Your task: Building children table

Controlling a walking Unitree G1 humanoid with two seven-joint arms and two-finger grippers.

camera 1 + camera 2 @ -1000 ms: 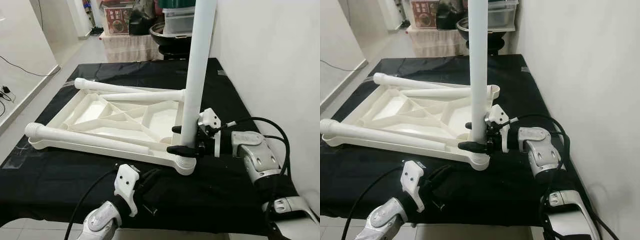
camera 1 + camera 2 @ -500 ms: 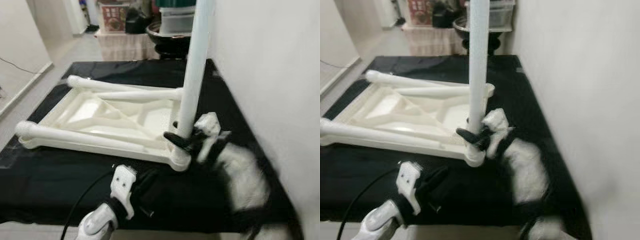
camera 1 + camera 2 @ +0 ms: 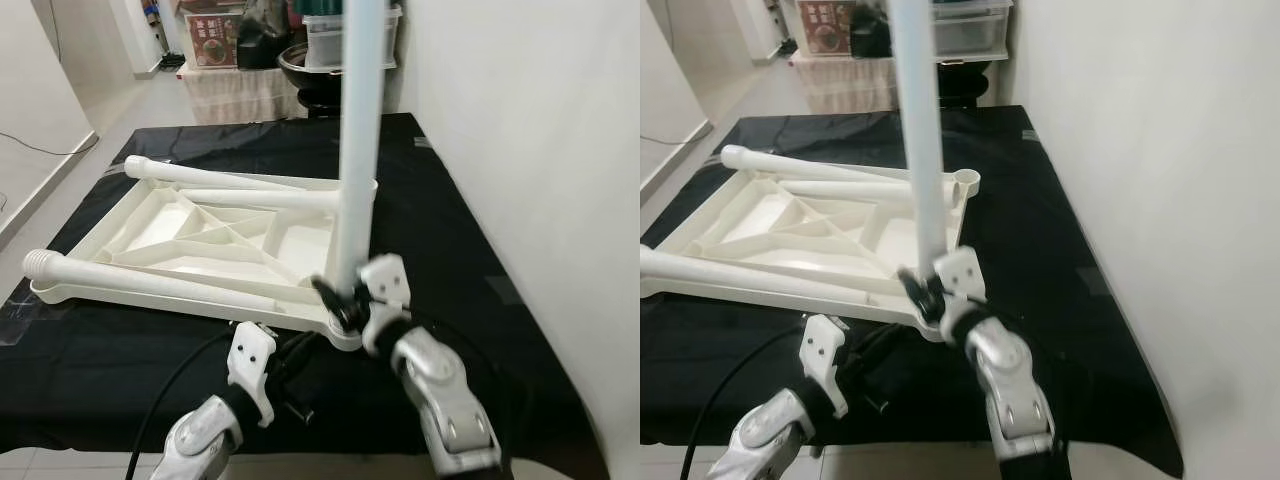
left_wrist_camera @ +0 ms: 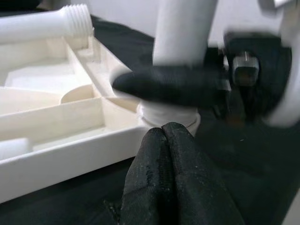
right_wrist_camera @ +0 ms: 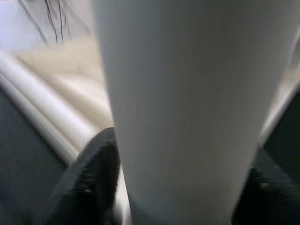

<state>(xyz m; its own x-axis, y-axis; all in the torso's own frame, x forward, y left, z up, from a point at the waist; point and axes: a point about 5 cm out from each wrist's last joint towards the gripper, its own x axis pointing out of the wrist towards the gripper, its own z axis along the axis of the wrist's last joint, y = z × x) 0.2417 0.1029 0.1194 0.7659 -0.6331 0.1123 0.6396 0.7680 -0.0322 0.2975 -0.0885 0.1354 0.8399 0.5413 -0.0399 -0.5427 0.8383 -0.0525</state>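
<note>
Right end effector [image 3: 338, 296] clamped around upright table leg [image 3: 355, 150].

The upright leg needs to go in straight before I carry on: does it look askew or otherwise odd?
Slightly. The upright leg sits in the near corner socket of the upturned tabletop but leans a little towards the robot's left at its top. The right gripper clamps it just above the socket. No damage is visible.

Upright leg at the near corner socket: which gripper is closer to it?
Right. The right gripper is clamped around the upright leg just above the socket. The left gripper is held shut above the black cloth just short of that corner, not touching the leg.
</note>
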